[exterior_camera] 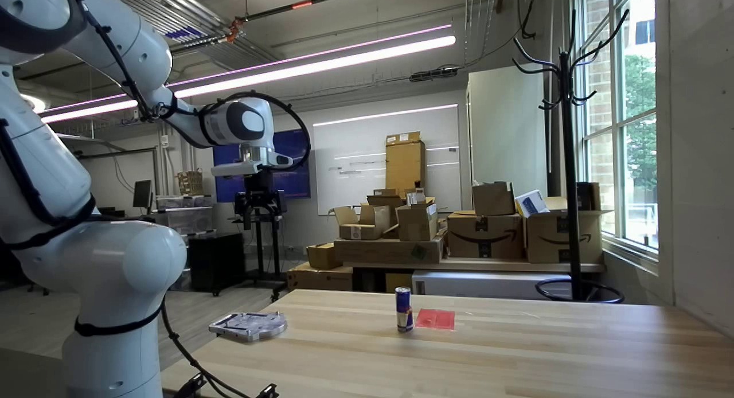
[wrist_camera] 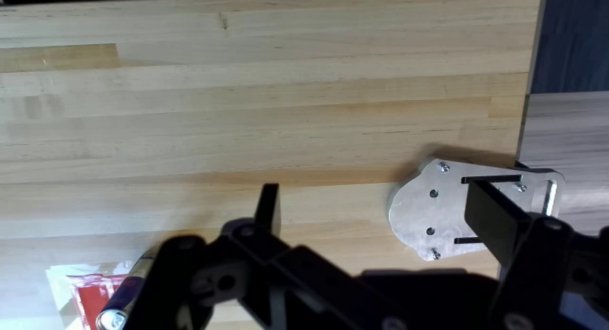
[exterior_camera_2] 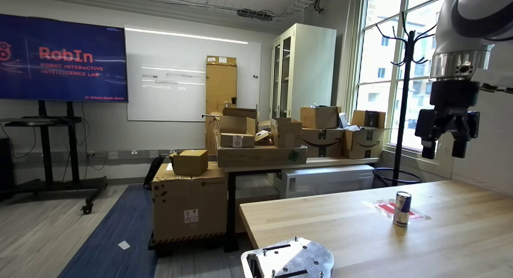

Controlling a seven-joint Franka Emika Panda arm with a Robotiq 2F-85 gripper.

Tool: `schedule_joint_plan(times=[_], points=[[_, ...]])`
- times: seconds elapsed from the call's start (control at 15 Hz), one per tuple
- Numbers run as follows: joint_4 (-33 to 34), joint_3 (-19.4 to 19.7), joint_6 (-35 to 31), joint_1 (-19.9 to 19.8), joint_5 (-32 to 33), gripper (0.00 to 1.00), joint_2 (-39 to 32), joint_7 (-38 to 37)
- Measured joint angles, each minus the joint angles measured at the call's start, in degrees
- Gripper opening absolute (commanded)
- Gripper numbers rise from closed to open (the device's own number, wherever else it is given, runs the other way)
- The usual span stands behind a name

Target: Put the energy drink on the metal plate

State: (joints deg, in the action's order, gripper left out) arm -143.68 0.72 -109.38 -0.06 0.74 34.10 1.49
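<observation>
The energy drink, a slim blue and silver can, stands upright on the wooden table in both exterior views [exterior_camera: 404, 309] [exterior_camera_2: 402, 208]. In the wrist view the energy drink [wrist_camera: 121, 296] is at the lower left, partly hidden behind a finger. The metal plate [exterior_camera: 249, 324] lies flat at the table's edge; it also shows in an exterior view [exterior_camera_2: 298, 256], cut off at the bottom. In the wrist view the metal plate [wrist_camera: 414, 211] is at the right, partly behind a finger. My gripper [exterior_camera_2: 443, 150] is high above the table, apart from both. In the wrist view its fingers [wrist_camera: 376, 216] are open and empty.
A flat red patch [exterior_camera: 438, 319] lies on the table [exterior_camera: 516, 358] right beside the can, taped down with clear film. The plate overhangs the table's edge in the wrist view. Cardboard boxes [exterior_camera: 484, 234] and a coat stand [exterior_camera: 567, 157] are behind the table.
</observation>
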Motion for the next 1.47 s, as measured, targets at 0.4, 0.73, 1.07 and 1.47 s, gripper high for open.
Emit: schedule_joint_plan(times=[0.4,0.73,1.07,1.47], points=[[0.0,0.0,0.0,0.0,0.0,1.0,0.0,0.0],[0.54,0.19,-1.03,-0.1,0.67,1.0,-0.95,0.0],[6.87,2.2,-4.14,-1.26,2.17,1.0,-9.76,0.0],[18.54,6.13,-5.69,-4.35,3.21,1.0,-26.11,0.0]])
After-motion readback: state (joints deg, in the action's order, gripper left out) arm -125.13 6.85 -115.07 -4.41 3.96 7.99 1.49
